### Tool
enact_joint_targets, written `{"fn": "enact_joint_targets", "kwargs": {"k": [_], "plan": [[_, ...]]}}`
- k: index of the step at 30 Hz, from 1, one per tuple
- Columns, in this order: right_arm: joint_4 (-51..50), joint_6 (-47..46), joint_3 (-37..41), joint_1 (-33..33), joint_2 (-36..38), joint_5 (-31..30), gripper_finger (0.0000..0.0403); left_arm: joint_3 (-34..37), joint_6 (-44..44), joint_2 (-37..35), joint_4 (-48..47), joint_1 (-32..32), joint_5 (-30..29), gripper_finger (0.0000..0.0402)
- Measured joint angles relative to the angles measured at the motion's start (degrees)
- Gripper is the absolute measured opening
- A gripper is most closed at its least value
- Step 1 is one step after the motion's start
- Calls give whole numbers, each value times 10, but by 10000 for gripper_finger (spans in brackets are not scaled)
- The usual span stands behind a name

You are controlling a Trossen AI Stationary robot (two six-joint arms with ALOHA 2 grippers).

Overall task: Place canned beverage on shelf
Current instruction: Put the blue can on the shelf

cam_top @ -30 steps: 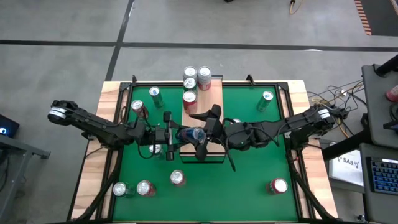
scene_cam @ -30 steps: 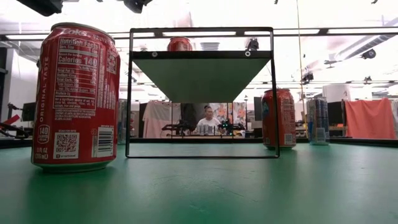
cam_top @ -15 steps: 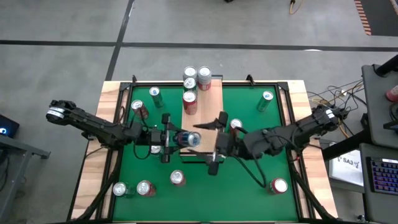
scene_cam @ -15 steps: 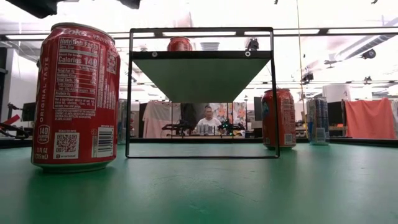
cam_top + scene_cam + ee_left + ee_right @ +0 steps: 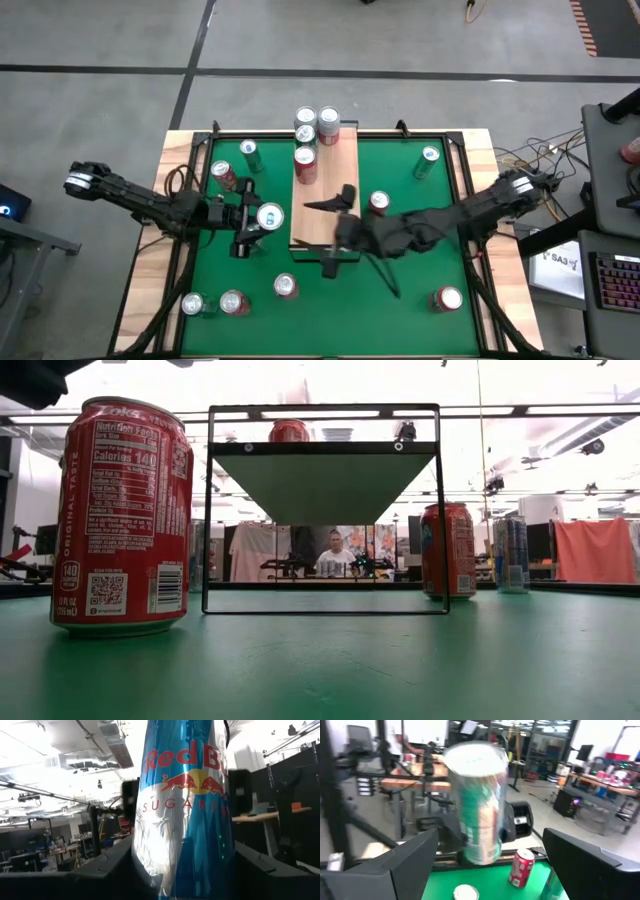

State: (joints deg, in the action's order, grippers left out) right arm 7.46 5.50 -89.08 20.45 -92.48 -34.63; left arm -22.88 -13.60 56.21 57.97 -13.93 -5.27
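Observation:
My left gripper [image 5: 252,220] is shut on a blue and silver canned beverage [image 5: 269,215], held above the green table just left of the shelf [image 5: 325,150]. The can [image 5: 182,805] fills the left wrist view. The shelf is a long wooden board on a dark frame [image 5: 322,448]; four cans [image 5: 306,160] stand on its far end. My right gripper [image 5: 333,232] hovers open over the shelf's near end, pointing at the held can [image 5: 477,805], with nothing between its fingers. My left gripper pinches the can's side wall [image 5: 142,820] between its two fingers, about halfway up the can. The fingers come from the table's left side, slanting a little upward. The can is lifted clear of the table, nearly upright, its top [image 5: 269,214] facing up.
Loose cans stand on the green table: two at the far left [image 5: 225,176], one at the far right [image 5: 430,157], one right of the shelf [image 5: 378,202], three near the front left [image 5: 233,301], one at the front right [image 5: 448,298]. A pale wooden rim [image 5: 150,260] surrounds the table.
My left gripper has drawn back toward the table's left edge with the can and tipped upward, so the can, earlier lying over the shelf's near end, now shows its top. My right gripper backed toward the right edge, then returned over the shelf's near end.

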Motion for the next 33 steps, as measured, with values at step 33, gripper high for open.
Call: {"fn": "enact_joint_targets", "kwargs": {"k": [33], "plan": [[227, 38, 8, -70, -88, 113, 198, -3, 25, 20, -9, 1, -5, 250]]}}
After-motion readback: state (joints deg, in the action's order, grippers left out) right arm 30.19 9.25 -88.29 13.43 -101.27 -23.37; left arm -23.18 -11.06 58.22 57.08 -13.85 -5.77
